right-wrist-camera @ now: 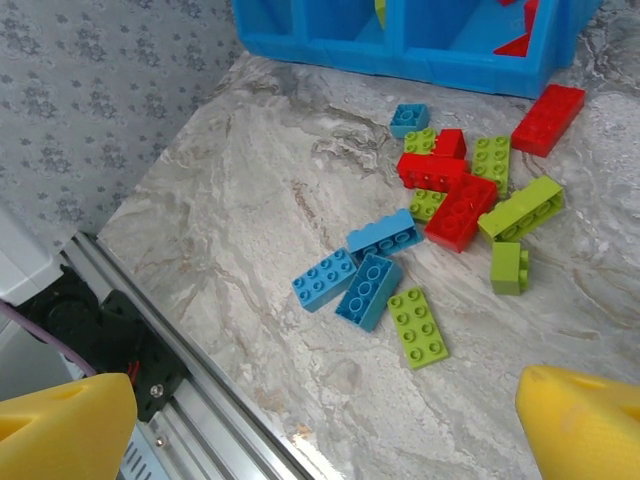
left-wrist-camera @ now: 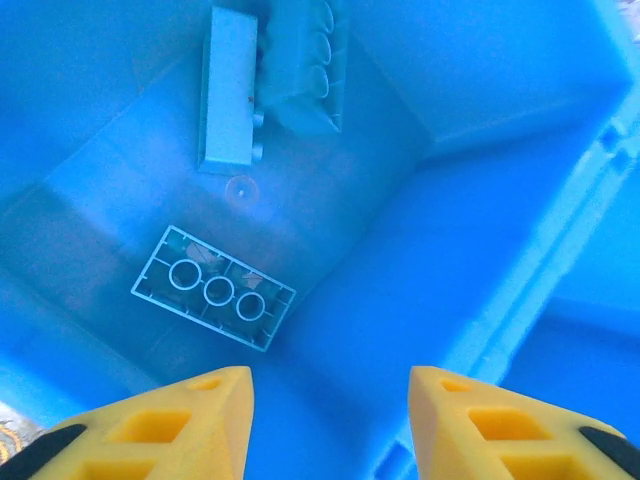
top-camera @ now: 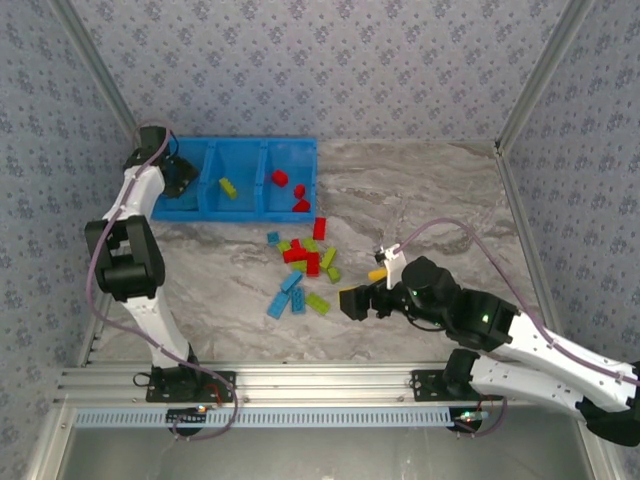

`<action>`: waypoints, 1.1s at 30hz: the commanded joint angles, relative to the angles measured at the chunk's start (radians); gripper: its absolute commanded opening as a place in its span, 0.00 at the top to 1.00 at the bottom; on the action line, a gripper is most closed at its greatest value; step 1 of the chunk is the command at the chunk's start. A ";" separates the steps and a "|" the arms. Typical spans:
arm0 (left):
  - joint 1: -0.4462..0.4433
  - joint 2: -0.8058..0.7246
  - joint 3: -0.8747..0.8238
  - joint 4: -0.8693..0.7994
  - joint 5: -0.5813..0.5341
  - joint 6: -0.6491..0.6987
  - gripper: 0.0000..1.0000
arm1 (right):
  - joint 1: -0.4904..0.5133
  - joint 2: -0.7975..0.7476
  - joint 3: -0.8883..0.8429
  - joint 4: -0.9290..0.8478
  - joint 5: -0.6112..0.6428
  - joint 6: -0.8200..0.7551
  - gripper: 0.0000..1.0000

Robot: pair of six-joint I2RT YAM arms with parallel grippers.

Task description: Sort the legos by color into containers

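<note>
Status, left hand (left-wrist-camera: 330, 400) first: fingers parted, nothing between them, hanging over the left compartment (left-wrist-camera: 450, 220) of the blue tray (top-camera: 250, 141). Just below and to one side of the fingertips, an upturned light blue brick (left-wrist-camera: 213, 288) lies flat on the compartment floor, tubes up. Past it sit two more light blue bricks (left-wrist-camera: 232, 90), side by side and apparently touching, near the far wall.

I read this as the drop-off of a blue brick. The colour matches the compartment, so nothing needs fixing. To finish cleanly I'd lift straight up, with no sideways travel until the fingertips are above the walls, so I don't clip the tray or drag a brick.

Right hand (top-camera: 352, 302): spread fully, empty, high over the worktop (right-wrist-camera: 250, 200), pointing at the loose pile.
- Nearest ahead of it is a flat lime brick (right-wrist-camera: 418, 326), its far end just beside the blue ones.
- Next come three blue bricks (right-wrist-camera: 367, 288), bunched and touching.
- Beyond those is the red and lime cluster (right-wrist-camera: 460, 200).
- The tray is well past that.

My pick is the lime brick. I'd come down vertically, fingers across its short width, and close slowly so the neighbouring blue one isn't nudged. It goes to the middle compartment (top-camera: 240, 165), which already holds a lime one.
</note>
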 commanded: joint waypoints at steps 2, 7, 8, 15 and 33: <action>-0.023 -0.202 -0.065 -0.062 0.000 0.026 0.58 | 0.003 0.049 -0.005 0.004 0.065 0.013 0.00; -0.199 -0.524 -0.232 -0.054 -0.043 0.111 0.59 | -0.049 0.193 0.032 -0.054 0.176 0.050 0.00; -0.248 -0.588 -0.271 -0.037 -0.043 0.150 0.60 | -0.071 0.230 0.040 -0.050 0.160 0.051 0.00; -0.561 -0.909 -0.555 0.054 0.440 0.726 0.52 | -0.139 0.537 0.140 -0.019 0.133 0.099 0.09; -0.711 -1.044 -0.759 -0.046 0.330 1.135 0.50 | -0.162 1.167 0.569 -0.012 0.083 0.213 0.42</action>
